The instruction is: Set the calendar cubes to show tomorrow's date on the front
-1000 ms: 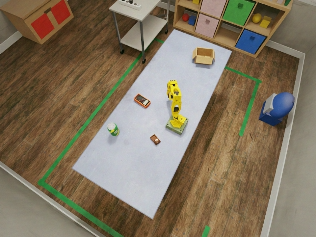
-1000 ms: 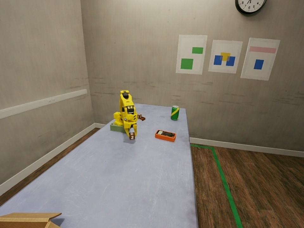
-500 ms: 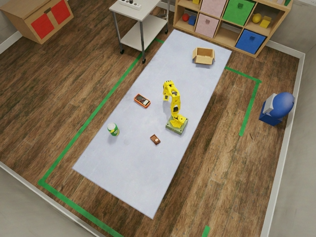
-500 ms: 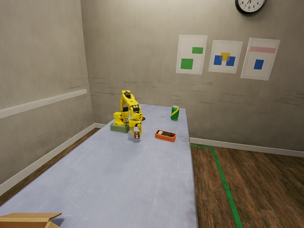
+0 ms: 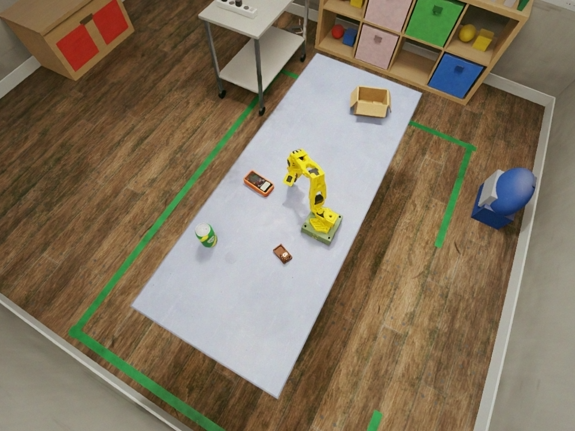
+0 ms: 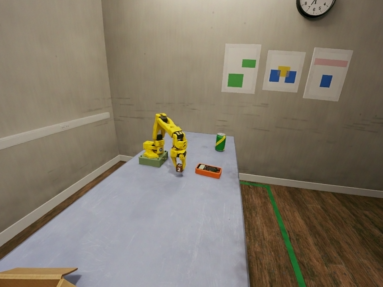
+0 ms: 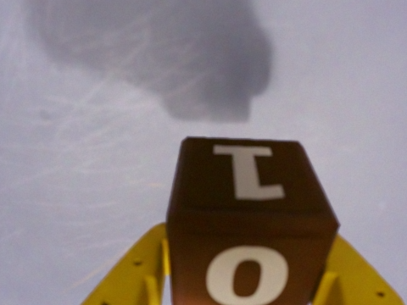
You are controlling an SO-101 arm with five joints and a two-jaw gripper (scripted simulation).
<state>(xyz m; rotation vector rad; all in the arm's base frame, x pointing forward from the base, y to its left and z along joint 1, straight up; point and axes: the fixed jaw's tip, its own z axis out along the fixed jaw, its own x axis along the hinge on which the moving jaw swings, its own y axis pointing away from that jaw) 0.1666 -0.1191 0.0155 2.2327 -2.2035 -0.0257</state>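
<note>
Carrying one date cube (image 5: pixel 288 185) (image 6: pixel 178 168) (image 7: pixel 254 182), the gripper (image 5: pixel 289 179) (image 6: pixel 179 164) (image 7: pixel 251 258) is clamped on it, a finger on either side, and hangs above the table (image 5: pixel 218 287) (image 6: pixel 129 222) (image 7: pixel 76 182); the shadow lies apart from the cube. The tray (image 5: pixel 279 249) lies well apart from the end effector, toward the robot's left. Its long axis runs roughly across the arm's line of reach to it. The second cube (image 5: pixel 285 255) occupies the end farther from the end effector, leaving the nearer end vacant. The coming move probably turns on a leftward swing, with the grasped cube aligned to this nearer pocket.

The wrist view shows a 1 and a 0 on the held cube, the exterior view a 2; which digit will face the robot cannot be told. The multimeter (image 5: pixel 258 183) (image 6: pixel 208 170) lies outward of the end effector, toward the table's long edge; the can (image 5: pixel 205 234) (image 6: pixel 220 142) stands farther left and outward. Open room seems ample between them and the base (image 5: pixel 308 232) (image 6: pixel 149 162). Lowering askew could catch the tray rim or nudge the second cube.
</note>
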